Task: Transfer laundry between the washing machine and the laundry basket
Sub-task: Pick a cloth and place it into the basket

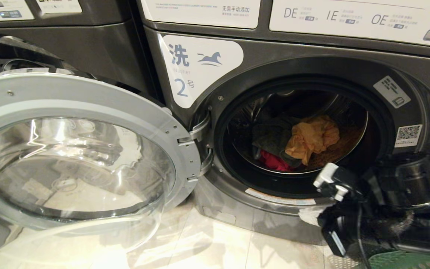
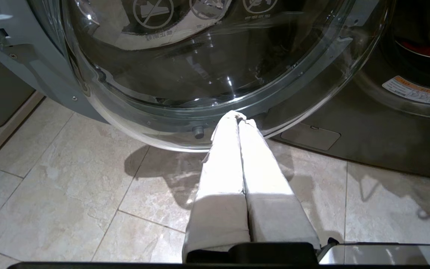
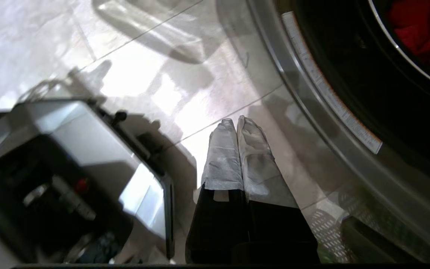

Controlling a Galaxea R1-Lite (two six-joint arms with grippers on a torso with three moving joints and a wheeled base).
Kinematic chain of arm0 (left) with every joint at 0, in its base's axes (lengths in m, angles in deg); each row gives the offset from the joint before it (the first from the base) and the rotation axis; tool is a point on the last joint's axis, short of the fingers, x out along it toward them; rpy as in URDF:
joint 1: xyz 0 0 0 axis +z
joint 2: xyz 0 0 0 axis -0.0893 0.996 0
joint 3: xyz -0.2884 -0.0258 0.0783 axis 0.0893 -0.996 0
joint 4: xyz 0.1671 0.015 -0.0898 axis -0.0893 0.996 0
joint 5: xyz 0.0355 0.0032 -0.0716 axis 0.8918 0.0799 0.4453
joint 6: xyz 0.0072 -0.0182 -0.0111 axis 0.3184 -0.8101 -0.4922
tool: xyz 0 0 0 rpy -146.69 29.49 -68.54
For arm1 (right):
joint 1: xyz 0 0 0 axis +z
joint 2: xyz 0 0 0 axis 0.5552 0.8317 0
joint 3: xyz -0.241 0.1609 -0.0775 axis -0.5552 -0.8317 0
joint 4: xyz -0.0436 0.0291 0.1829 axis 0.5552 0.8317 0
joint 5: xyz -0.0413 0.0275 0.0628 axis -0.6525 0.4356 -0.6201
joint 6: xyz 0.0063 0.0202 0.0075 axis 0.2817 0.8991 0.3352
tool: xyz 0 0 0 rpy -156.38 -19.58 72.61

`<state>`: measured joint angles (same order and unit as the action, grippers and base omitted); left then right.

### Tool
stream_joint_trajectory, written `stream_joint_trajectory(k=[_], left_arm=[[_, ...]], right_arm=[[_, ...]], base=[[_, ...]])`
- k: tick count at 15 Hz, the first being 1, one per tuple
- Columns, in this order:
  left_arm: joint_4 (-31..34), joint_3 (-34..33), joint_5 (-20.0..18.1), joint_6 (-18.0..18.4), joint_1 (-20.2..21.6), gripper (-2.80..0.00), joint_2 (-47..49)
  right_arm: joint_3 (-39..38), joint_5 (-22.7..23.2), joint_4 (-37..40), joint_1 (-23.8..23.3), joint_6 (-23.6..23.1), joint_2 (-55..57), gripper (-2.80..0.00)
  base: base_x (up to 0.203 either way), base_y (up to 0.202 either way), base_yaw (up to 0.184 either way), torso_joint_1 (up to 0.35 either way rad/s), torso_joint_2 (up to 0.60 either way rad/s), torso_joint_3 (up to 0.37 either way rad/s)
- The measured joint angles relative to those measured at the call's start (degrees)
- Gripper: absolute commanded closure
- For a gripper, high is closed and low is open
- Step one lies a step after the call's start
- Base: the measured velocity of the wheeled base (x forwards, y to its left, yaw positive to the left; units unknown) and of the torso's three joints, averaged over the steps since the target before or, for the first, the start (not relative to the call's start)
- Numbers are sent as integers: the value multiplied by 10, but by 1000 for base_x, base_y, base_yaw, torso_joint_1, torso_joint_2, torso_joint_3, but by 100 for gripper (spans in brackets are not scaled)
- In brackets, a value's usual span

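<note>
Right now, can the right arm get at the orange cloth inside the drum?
Probably yes. The washer door is swung wide to the left, so the drum opening is unobstructed, and the orange cloth lies on top. The right hand is shut, low before the machine.

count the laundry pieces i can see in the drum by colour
orange: 1
dark grey-green: 1
red: 1
total: 3 pieces showing in the washing machine drum; anything buried beneath them cannot be seen.
</note>
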<state>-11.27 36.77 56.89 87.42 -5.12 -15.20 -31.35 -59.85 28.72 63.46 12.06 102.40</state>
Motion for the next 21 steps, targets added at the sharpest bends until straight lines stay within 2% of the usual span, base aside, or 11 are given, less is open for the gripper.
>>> stream_joint_trajectory(k=[3,7,9,10,17,21], left_arm=[[0,0,0,-1,0,0,0],[0,0,0,-1,0,0,0],[-1,0,0,-1,0,0,0],[-1,0,0,-1,0,0,0],[0,0,0,-1,0,0,0],[-1,-1,0,-1,0,0,0]], right_arm=[[33,-63,-100,2,29,112,0],[66,-169,-267,-11,34,247,0],[104,-222,-315,-28,36,299,0],[125,-233,-319,-38,38,319,-280],[314,-254,-314,-95,42,439,-280],[438,-266,-269,-121,39,505,-280]], base=[[0,0,0,0,0,0],[0,0,0,0,0,0],[0,0,0,0,0,0],[0,0,0,0,0,0],[0,0,0,0,0,0],[0,0,0,0,0,0]])
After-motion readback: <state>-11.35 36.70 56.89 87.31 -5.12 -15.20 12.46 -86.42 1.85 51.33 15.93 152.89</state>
